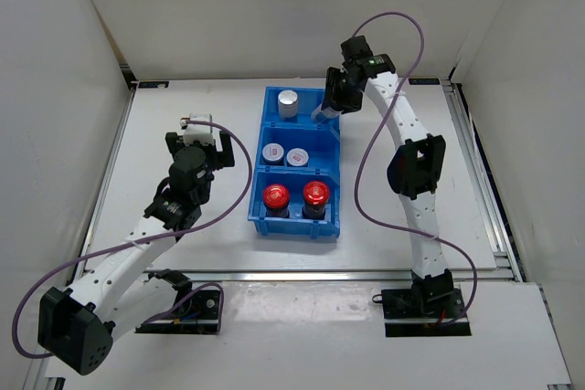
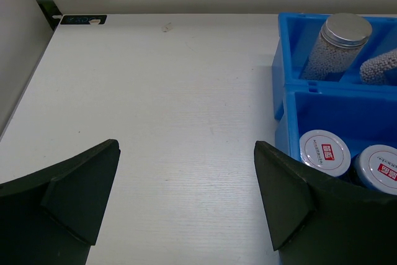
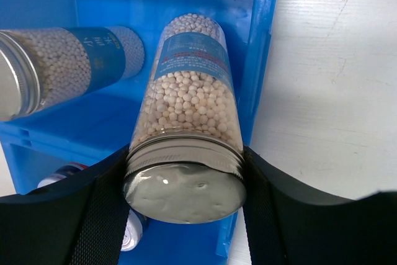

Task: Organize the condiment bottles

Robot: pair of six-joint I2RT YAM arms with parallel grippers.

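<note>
A blue bin (image 1: 259,191) holds the bottles. Two red-capped jars (image 1: 276,196) (image 1: 316,194) stand in its near compartment. Two short silver-lidded jars (image 1: 273,153) (image 1: 298,157) stand in the middle one and show in the left wrist view (image 2: 325,152). One tall silver-capped bottle (image 1: 289,103) stands in the far compartment. My right gripper (image 1: 327,109) is shut on the cap of the second tall bottle (image 3: 189,110) and holds it over the far compartment's right side. My left gripper (image 2: 186,197) is open and empty over bare table left of the bin.
The blue bin's right wall (image 3: 260,60) runs beside the held bottle, with white table (image 3: 335,91) to its right. Metal rails edge the table (image 1: 482,180). White walls enclose the workspace. Purple cables loop from both arms.
</note>
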